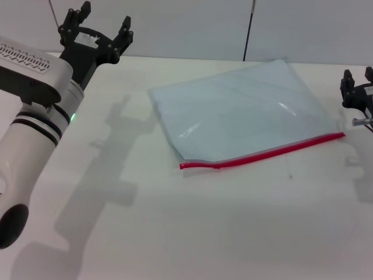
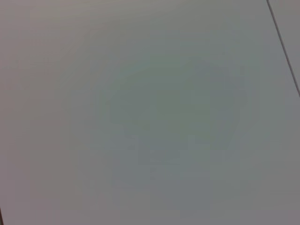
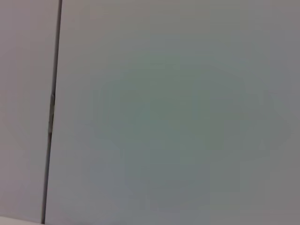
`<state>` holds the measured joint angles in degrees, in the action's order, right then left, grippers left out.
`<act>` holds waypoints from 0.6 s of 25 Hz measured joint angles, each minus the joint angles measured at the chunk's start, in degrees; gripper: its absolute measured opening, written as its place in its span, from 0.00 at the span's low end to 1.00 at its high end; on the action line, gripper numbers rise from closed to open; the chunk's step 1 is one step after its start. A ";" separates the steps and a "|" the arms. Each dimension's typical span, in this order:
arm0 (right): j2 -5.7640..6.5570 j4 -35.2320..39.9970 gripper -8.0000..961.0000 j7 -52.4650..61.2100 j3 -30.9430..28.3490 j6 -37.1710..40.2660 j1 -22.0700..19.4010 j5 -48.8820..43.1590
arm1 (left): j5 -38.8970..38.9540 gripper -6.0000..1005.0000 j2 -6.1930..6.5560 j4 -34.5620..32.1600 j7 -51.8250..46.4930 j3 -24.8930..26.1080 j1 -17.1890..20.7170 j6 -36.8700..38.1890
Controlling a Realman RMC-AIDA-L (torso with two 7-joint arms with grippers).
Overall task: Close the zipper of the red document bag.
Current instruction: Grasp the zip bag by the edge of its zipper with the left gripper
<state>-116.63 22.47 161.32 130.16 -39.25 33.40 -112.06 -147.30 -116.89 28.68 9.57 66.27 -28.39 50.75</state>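
Head view, red document bag (image 1: 245, 111) flat, table (image 1: 233, 233)

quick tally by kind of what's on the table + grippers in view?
Document bags: 1, the red document bag, flat on the table
Zippers: 1, the zipper along the bag's near edge
Grippers: 2, the left gripper raised far left, open; the right gripper at the right edge
Total: 4
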 joint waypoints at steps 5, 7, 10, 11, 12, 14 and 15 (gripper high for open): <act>0.00 0.03 0.45 0.02 0.00 -0.03 0.00 0.00 | 0.00 0.83 0.01 -0.08 0.00 0.00 0.00 0.05; 0.00 0.03 0.45 0.03 0.00 -0.01 0.00 0.00 | 0.00 0.83 0.05 -0.10 0.00 0.00 0.00 0.05; 0.00 0.04 0.45 0.04 0.00 0.00 0.00 0.00 | 0.00 0.83 0.08 -0.22 0.00 -0.03 0.00 0.05; 0.00 0.04 0.45 0.04 0.00 -0.03 0.00 0.00 | 0.00 0.83 0.09 -0.26 0.00 -0.05 0.00 0.05; 0.00 0.04 0.45 0.04 0.00 -0.03 0.00 0.00 | 0.00 0.83 0.09 -0.29 0.00 -0.07 0.00 0.05; 0.00 0.04 0.45 0.04 0.00 -0.04 0.00 0.00 | 0.00 0.83 0.12 -0.30 0.00 -0.08 0.00 0.05; 0.00 0.04 0.45 0.05 0.00 -0.03 0.00 0.00 | 0.00 0.83 0.12 -0.30 0.00 -0.08 0.00 0.05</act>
<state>-116.63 22.50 161.37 130.16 -39.28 33.40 -112.06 -147.30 -116.77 28.39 9.57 66.19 -28.39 50.81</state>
